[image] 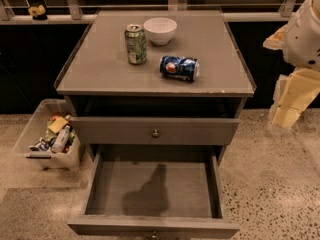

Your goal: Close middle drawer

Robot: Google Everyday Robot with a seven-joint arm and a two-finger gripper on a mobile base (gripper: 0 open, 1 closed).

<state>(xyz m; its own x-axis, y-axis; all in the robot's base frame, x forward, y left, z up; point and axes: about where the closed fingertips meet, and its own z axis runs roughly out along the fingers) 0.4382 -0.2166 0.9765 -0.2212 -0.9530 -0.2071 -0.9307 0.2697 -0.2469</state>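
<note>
The middle drawer [155, 131] is a grey front with a small round knob [155, 133]. It stands a little forward of the cabinet body, under the dark recess below the countertop. The widest grey drawer [152, 227] beneath it is pulled far out, and its inside is bare. My gripper [286, 115] hangs at the right edge of the view, beside the cabinet's right side. It is apart from both drawers and well above the height of the middle drawer. The white arm [302, 31] rises above it.
On the grey countertop [100, 69] stand a green can [135, 44] and a white bowl [160, 30], and a blue can [180, 68] lies on its side. A clear bin [30, 134] of litter sits on the floor at the left. A railing runs behind.
</note>
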